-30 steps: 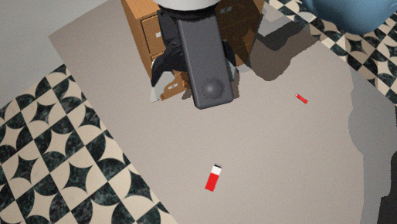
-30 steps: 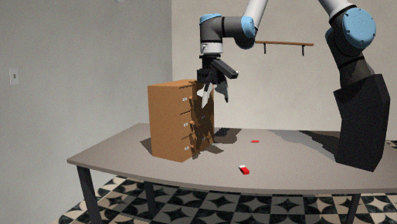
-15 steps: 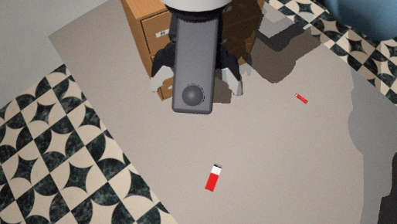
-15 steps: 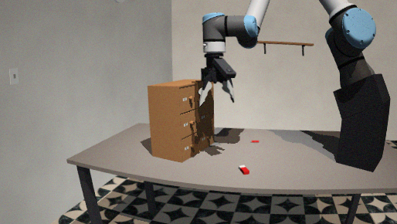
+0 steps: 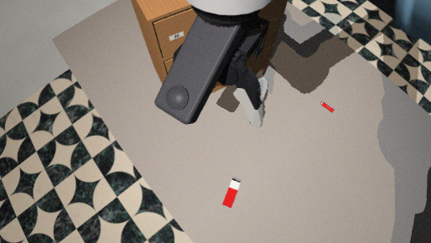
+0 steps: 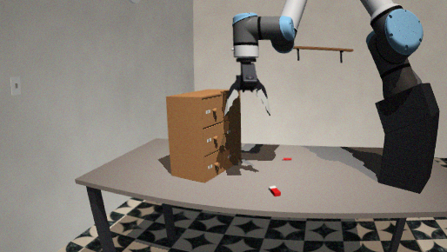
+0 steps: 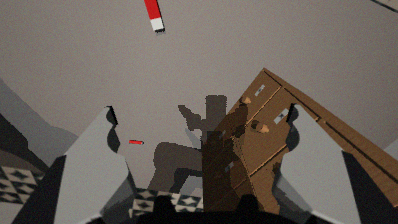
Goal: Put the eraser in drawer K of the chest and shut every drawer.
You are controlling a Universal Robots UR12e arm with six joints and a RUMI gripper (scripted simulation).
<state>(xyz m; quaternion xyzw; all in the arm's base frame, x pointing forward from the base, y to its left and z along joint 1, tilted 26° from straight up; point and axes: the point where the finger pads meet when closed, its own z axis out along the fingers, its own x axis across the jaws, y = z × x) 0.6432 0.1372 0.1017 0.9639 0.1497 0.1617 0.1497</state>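
Three lit knobs in exterior view, arm across chest from above

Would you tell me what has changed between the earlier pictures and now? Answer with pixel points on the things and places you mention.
The dark two-jaw gripper with pale fingers (image 5: 251, 105) (image 6: 248, 114) has turned about its upright axis in front of the wooden drawer chest (image 5: 144, 35) (image 6: 187, 135) (image 7: 270, 107). Nothing was taken hold of or let go. The chest and both red objects on the table stayed put.
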